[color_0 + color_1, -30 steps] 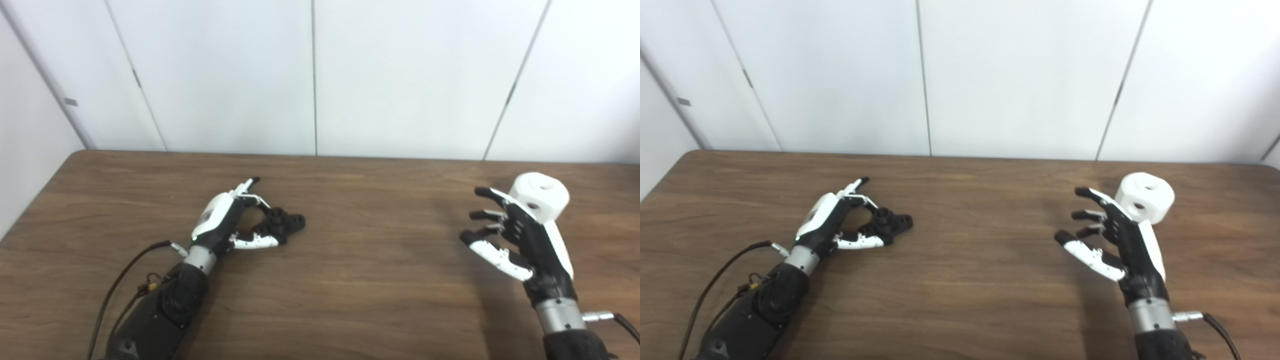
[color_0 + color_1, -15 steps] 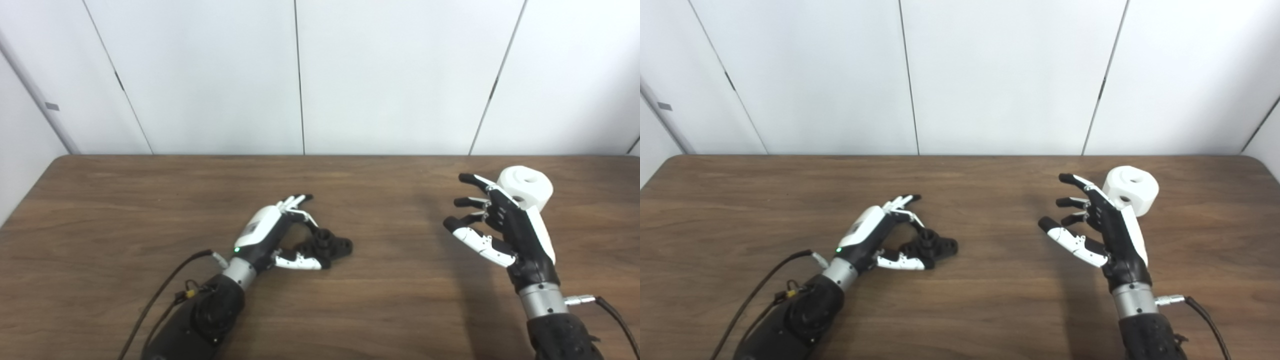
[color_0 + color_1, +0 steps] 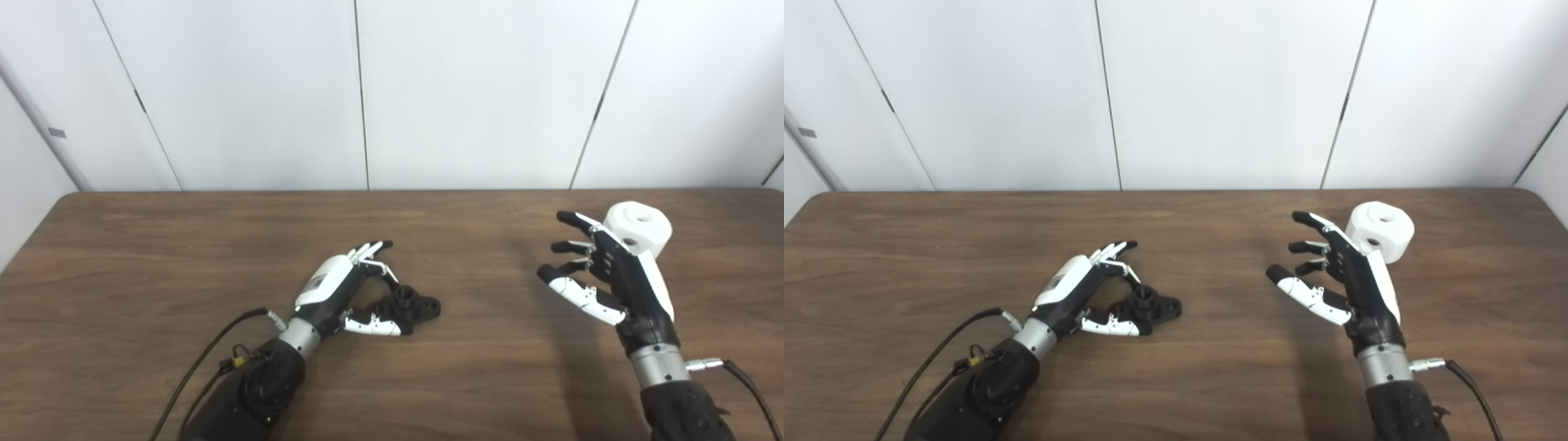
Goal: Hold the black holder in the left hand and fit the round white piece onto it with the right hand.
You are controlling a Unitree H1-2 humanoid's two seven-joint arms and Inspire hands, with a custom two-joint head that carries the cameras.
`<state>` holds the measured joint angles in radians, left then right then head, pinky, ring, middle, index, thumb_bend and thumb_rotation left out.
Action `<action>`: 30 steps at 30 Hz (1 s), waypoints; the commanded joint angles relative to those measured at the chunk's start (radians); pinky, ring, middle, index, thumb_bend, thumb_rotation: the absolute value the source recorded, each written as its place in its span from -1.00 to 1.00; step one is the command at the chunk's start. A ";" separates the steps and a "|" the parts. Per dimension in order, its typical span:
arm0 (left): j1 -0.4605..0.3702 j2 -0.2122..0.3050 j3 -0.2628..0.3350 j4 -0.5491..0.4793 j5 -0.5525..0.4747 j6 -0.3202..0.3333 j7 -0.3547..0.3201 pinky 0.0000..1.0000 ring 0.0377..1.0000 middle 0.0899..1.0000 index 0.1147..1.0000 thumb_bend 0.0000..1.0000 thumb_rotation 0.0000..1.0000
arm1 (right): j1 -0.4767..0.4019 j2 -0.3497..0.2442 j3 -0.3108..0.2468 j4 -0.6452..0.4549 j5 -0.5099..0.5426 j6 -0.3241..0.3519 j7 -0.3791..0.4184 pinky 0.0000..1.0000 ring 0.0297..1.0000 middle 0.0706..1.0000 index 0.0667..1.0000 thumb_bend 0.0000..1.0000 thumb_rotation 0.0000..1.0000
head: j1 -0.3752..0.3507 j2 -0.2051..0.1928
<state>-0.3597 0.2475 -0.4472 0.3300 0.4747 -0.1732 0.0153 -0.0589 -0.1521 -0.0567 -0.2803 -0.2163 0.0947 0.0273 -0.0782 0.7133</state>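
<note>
Black holder (image 3: pixel 409 304) with raised round boss, left hand (image 3: pixel 343 292) fingers cupping it loosely; right hand (image 3: pixel 612 275) splayed, empty

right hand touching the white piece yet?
Cannot tell. In both eye views the open right hand overlaps the near side of the round white piece, hiding any contact or gap.

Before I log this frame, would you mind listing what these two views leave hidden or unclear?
- Black holder: its near-left part is covered by the left robot hand in both views; whether the fingers truly grip it is unclear.
- Round white piece: its lower left is hidden behind the right robot hand; contact cannot be told.
- Both arms are cut off by the bottom edge.
</note>
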 commanded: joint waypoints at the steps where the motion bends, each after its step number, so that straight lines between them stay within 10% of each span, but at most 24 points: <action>1: 0.057 -0.040 -0.068 0.027 0.019 -0.001 -0.088 1.00 1.00 0.92 -0.17 0.05 -0.88 | -0.031 -0.005 -0.002 -0.038 0.005 -0.011 -0.006 0.12 0.42 0.72 0.59 0.17 -0.08 | -0.001 0.001; 10: 0.076 -0.029 -0.068 0.014 0.066 0.032 -0.067 1.00 1.00 0.88 -0.17 0.05 -0.88 | -0.050 -0.029 0.001 -0.086 -0.019 0.051 0.015 0.13 0.39 0.68 0.64 0.28 -0.34 | -0.184 -0.048; 17: 0.084 0.007 -0.054 0.022 0.032 -0.012 -0.082 1.00 1.00 0.87 -0.17 0.05 -0.89 | -0.121 -0.184 0.078 -0.155 -0.418 0.204 0.085 0.18 0.50 0.72 0.65 0.49 -0.68 | -0.345 -0.107; 30: 0.086 0.026 -0.036 0.095 0.019 -0.109 -0.062 1.00 1.00 0.86 -0.17 0.05 -0.89 | -0.290 -0.377 0.065 -0.170 -0.817 0.367 0.334 0.47 0.80 0.88 0.68 0.61 -0.52 | -0.506 -0.221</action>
<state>-0.3513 0.2756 -0.4541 0.3443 0.4857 -0.2732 -0.0079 -0.3017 -0.4990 0.0309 -0.4414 -0.9980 0.4477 0.3540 -0.5829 0.4910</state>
